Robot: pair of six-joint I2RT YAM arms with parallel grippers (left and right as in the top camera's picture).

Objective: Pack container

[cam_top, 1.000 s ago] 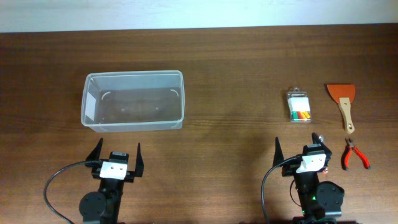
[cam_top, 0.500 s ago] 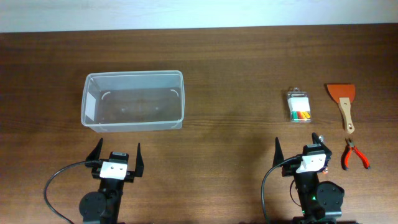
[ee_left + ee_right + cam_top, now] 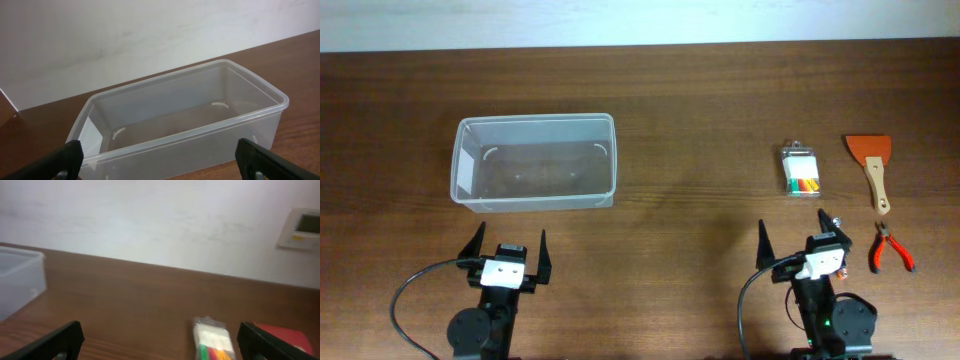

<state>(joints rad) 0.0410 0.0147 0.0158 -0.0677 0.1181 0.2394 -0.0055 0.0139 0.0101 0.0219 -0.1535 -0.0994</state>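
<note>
The clear plastic container (image 3: 534,161) stands empty on the table's left half; it fills the left wrist view (image 3: 180,120). My left gripper (image 3: 507,245) is open and empty just in front of it. My right gripper (image 3: 798,238) is open and empty at the front right. Beyond it lie a small clear case of coloured bits (image 3: 802,171), an orange scraper with a wooden handle (image 3: 873,168) and red-handled pliers (image 3: 889,247). The right wrist view shows the case (image 3: 212,340), the scraper's edge (image 3: 285,335) and a corner of the container (image 3: 20,280).
The brown wooden table (image 3: 700,120) runs to a white wall at the back. A wall switch plate (image 3: 300,227) shows in the right wrist view. Black cables trail from both grippers at the front edge.
The right arm has shifted slightly and its wrist view is blurred. Nothing on the table has moved.
</note>
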